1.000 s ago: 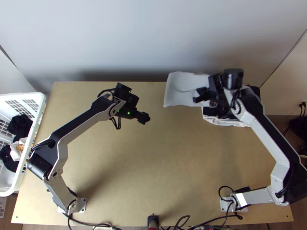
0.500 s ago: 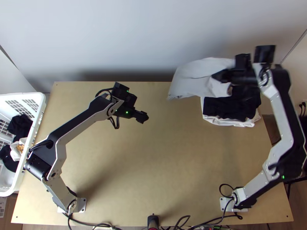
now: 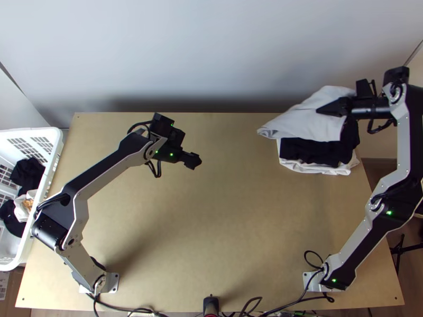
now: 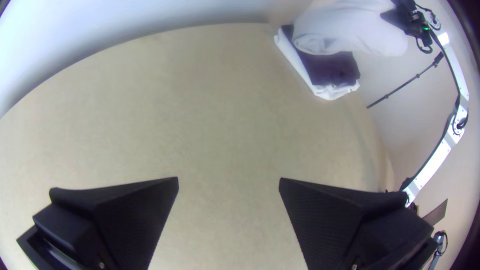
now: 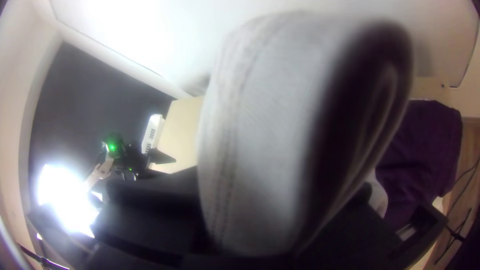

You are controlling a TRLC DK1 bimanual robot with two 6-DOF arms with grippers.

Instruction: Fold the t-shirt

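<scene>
At two o'clock on the table (image 3: 227,238), the white shirt (image 3: 301,120) is pinched by the right gripper (image 3: 321,110) over a dark cloth (image 3: 312,151); at eleven o'clock, the left gripper (image 3: 196,160) is spread wide open

Has left arm (image 3: 106,171) bent and angled forward and inward, with left gripper (image 3: 194,161) spread wide and pointing rightward, plus right arm (image 3: 403,137) bowed outward at the elbow, with right gripper (image 3: 321,110) turned inward, pointing leftward and clamped.
</scene>
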